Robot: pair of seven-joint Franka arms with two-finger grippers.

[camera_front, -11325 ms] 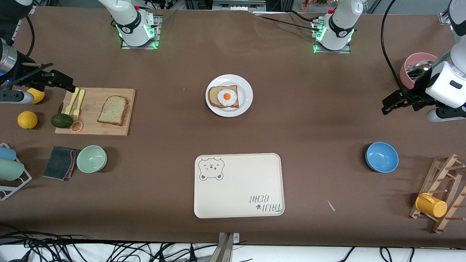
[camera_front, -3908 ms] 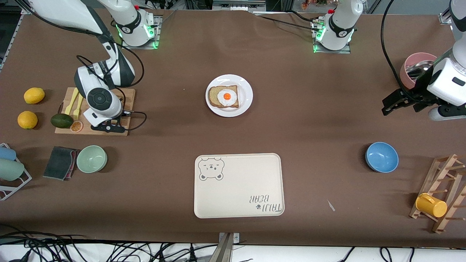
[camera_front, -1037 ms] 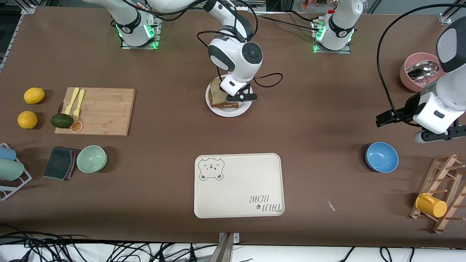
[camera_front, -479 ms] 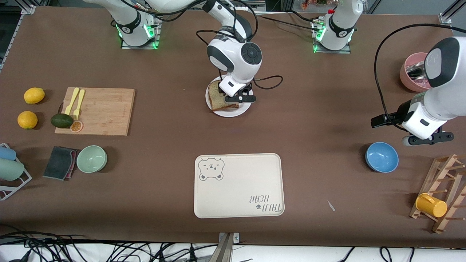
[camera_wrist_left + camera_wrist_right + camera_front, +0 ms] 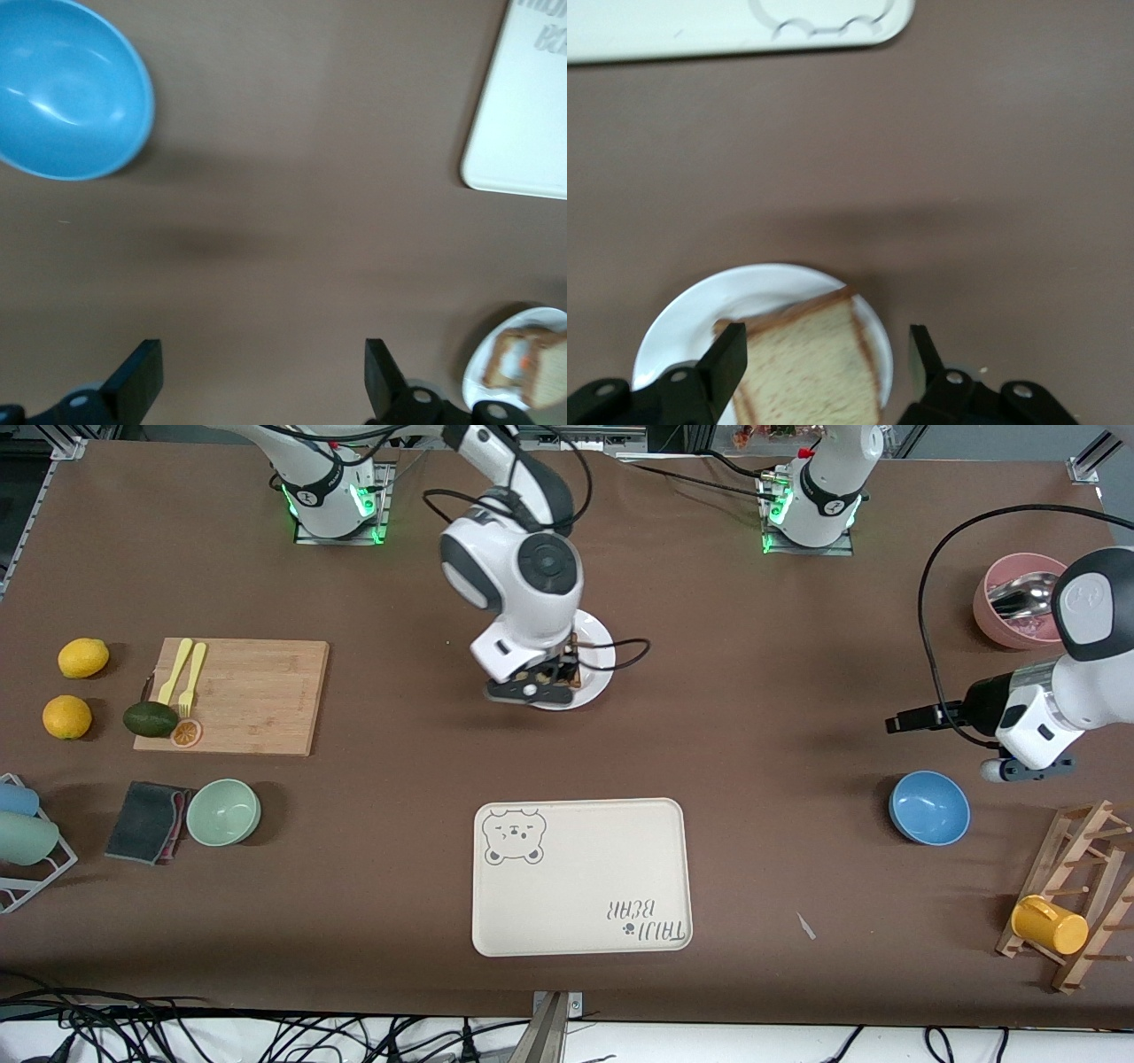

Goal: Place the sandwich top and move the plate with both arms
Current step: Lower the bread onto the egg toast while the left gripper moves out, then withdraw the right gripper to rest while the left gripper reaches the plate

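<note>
The sandwich top [image 5: 806, 363], a tan speckled slice with a brown crust, lies flat on the stack on the white plate [image 5: 682, 310]. My right gripper [image 5: 826, 359] hovers well above it, open, one finger on either side and neither touching the bread. In the front view that gripper [image 5: 545, 677] and its wrist cover most of the plate [image 5: 598, 657]. My left gripper [image 5: 893, 724] is open with nothing between its fingers. It hangs over bare table toward the left arm's end, near the blue bowl [image 5: 928, 808].
The cream bear tray [image 5: 580, 877] lies nearer the front camera than the plate. A cutting board [image 5: 239, 695] with forks and fruit, two lemons and a green bowl [image 5: 223, 811] sit toward the right arm's end. A pink bowl [image 5: 1014, 598] and a mug rack [image 5: 1072, 903] stand at the left arm's end.
My right gripper has opened, let go of the sandwich top on the plate and drawn up and away from it. My left arm has swung lower, toward the middle of the table.
</note>
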